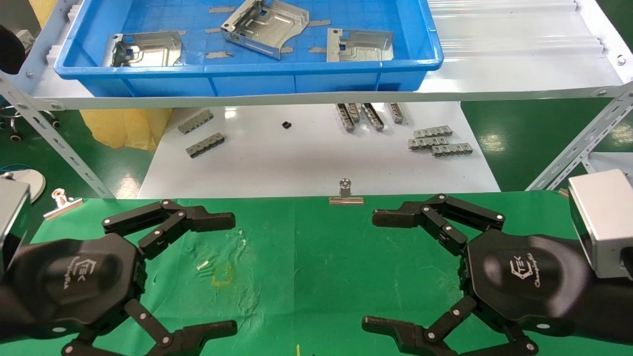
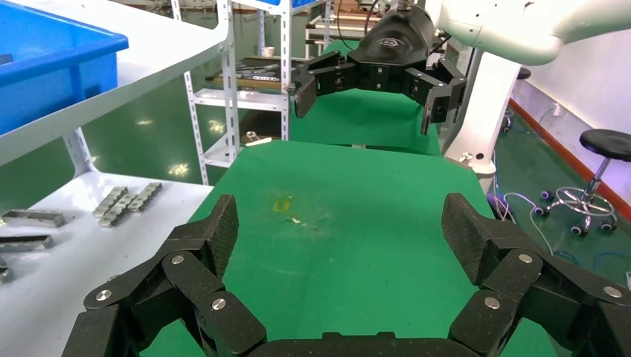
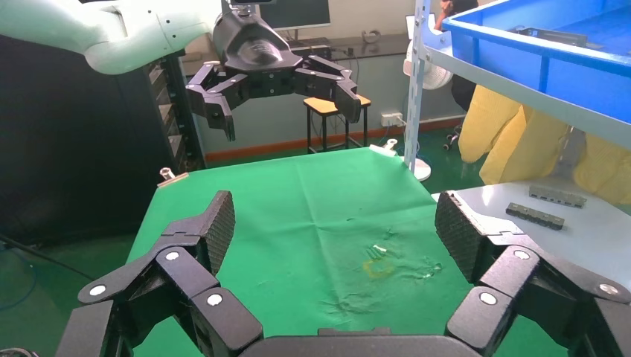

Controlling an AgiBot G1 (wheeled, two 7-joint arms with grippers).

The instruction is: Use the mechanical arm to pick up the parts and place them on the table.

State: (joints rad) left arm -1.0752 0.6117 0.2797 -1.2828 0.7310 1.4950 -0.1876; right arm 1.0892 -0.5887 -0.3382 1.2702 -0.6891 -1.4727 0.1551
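Note:
Three silvery sheet-metal parts lie in the blue tray [image 1: 247, 79] on the raised shelf: one at the left [image 1: 143, 49], one tilted in the middle [image 1: 264, 27], one at the right [image 1: 358, 45]. The green-cloth table [image 1: 316, 257] with its small yellow mark [image 1: 221, 276] lies below. My left gripper [image 1: 225, 272] hovers open and empty over the cloth's left side. My right gripper [image 1: 376, 271] hovers open and empty over the right side. Each wrist view shows its own spread fingers over bare cloth [image 2: 350, 245] [image 3: 312, 216] and the other gripper [image 2: 372, 93] [image 3: 286, 104] farther off.
A glossy white tabletop [image 1: 306, 158] behind the cloth holds small grey ridged bars [image 1: 440, 143] [image 1: 205, 143] [image 1: 366, 116]. Silver binder clips [image 1: 345, 194] [image 1: 62, 201] pin the cloth's far edge. Slotted shelf legs [image 1: 54, 141] [image 1: 578, 148] slant down at both sides.

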